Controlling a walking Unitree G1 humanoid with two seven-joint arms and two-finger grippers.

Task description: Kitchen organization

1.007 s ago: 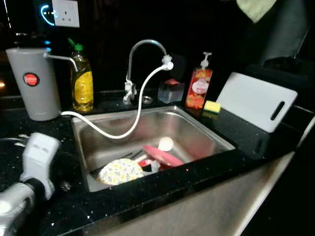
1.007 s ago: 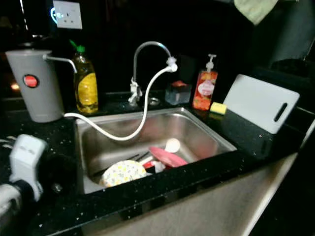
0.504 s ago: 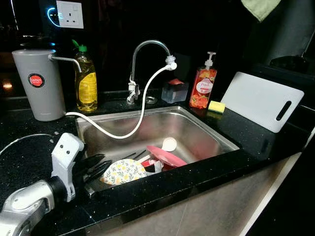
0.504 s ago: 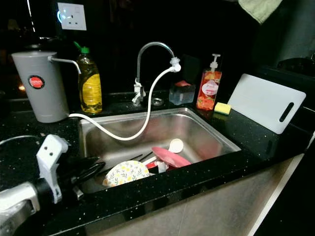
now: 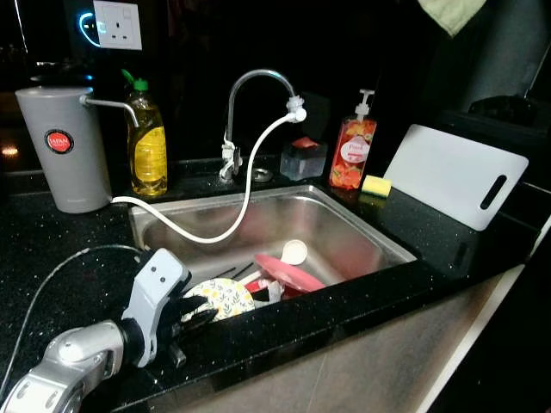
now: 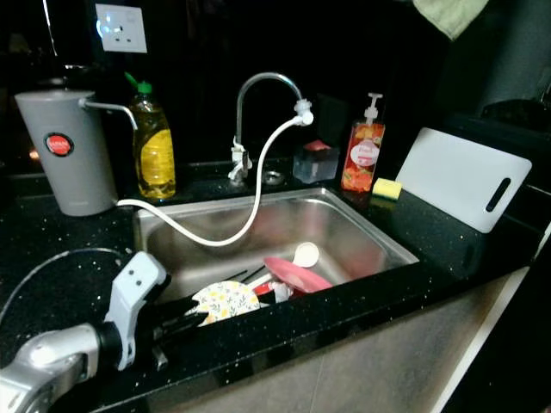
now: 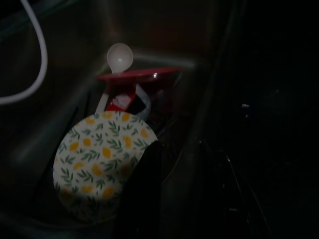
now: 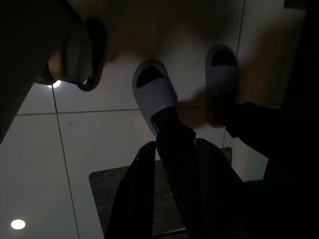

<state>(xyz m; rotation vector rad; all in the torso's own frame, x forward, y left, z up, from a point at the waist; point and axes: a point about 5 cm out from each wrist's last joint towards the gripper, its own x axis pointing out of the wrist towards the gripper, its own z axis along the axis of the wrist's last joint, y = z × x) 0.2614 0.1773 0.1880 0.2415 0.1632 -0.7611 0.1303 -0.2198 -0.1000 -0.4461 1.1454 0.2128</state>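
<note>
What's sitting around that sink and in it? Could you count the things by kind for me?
Bottles: 2, a yellow dish soap bottle and a red pump bottle
Plates: 2, a floral plate and a red plate
Spoons: 1, a white spoon
Cutting boards: 1
Sponges: 1
Grey canisters: 1
Total: 8

One sink (image 5: pixel 362 225) sits just ahead of the left gripper (image 5: pixel 196 311). In it, by the fingertips, lies one flowered plate (image 5: pixel 220 295); just beyond that are one red plate (image 5: pixel 288 273) and one white spoon (image 5: pixel 291 252). Farther off stand one tap (image 5: pixel 245 90) with one white hose (image 5: pixel 232 219), one grey jug (image 5: pixel 62 146), one yellow bottle (image 5: pixel 147 143), one red soap dispenser (image 5: pixel 353 148), one yellow sponge (image 5: pixel 374 185) and one white cutting board (image 5: pixel 452 174). Below the right gripper (image 8: pixel 172 199) are two slippers (image 8: pixel 154 92).
</note>
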